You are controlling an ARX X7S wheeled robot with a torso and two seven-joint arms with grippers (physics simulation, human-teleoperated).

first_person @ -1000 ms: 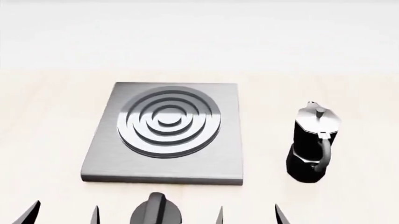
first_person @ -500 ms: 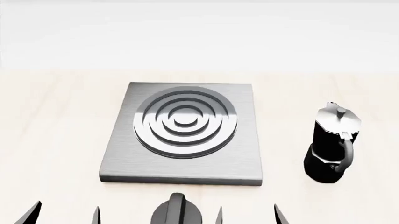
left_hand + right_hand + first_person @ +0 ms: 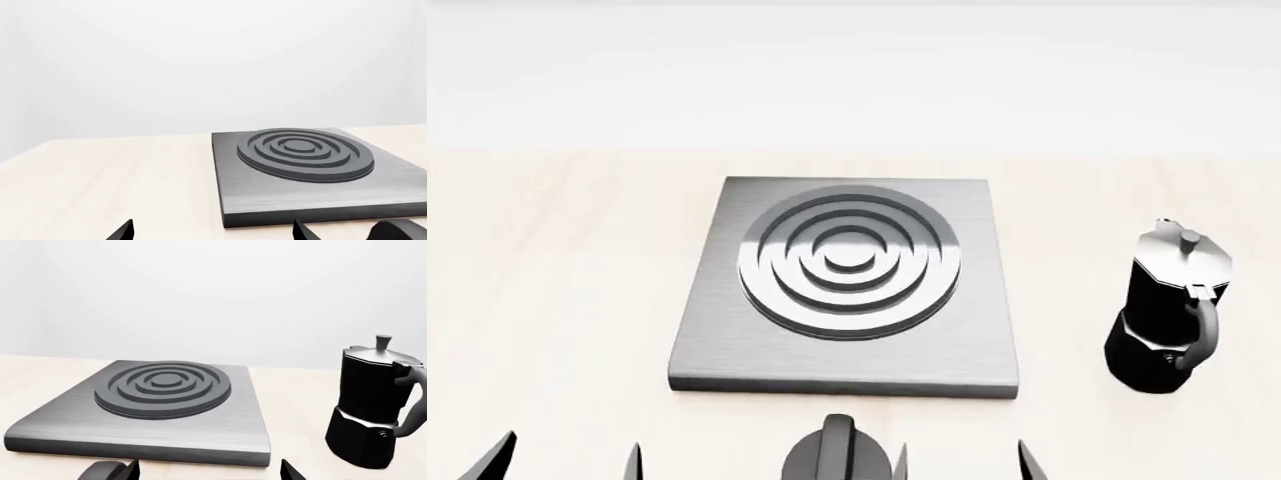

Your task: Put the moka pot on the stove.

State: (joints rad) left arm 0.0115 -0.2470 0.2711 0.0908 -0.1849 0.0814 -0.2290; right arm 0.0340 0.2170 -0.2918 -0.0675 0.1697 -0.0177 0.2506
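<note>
The moka pot (image 3: 1169, 312) stands upright on the table (image 3: 547, 300), right of the stove (image 3: 849, 290) and well apart from it, handle turned to the near side, so a grasp from the robot's side looks possible. The stove's ring burner (image 3: 850, 262) is bare, w/ nothing on it. A round black knob (image 3: 834, 458) sits just near of the stove's front edge. Both arms are low at the near edge; only finger tips show. Left gripper (image 3: 561, 458) and right gripper (image 3: 961, 462) have jaws spread, holding nothing, neither near the pot.
</note>
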